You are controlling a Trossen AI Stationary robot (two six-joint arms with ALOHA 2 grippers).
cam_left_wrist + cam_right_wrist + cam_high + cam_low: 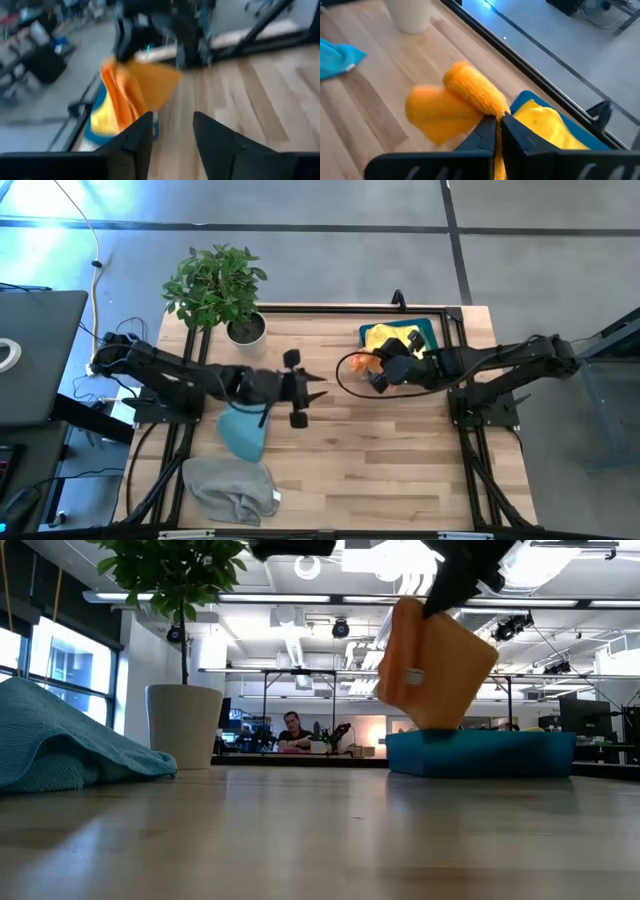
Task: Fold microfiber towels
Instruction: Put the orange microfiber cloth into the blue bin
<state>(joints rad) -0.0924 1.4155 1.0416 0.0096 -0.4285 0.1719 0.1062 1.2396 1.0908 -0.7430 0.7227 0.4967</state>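
From my remote seat I saw the right tool (497, 131) clamped shut on a corner of the soft orange microfiber towel (451, 107), which hung in the air just in front of the rigid blue plastic bin (480, 754) at the far right of the pale wooden worktop (380, 450). In the low view the orange cloth dangled clear of the wood, its lower edge level with the bin's rim. A crumpled yellow microfiber towel (388, 335) lay inside the bin, and I could make it out again in the right wrist view, just beside the dark fingers (520, 137). The left tool (312, 395) hovered over the middle of the worktop with its fingers apart and nothing between them, pointed toward the hanging orange cloth. Under the left arm lay the light blue microfiber towel (243, 432) in a loose heap, and nearer the front edge sat the grey microfiber towel (232, 488), rumpled. A leafy green plant in a white pot (245, 330) stood at the far left corner. Beyond the worktop, a person (292, 733) sat deep in the room
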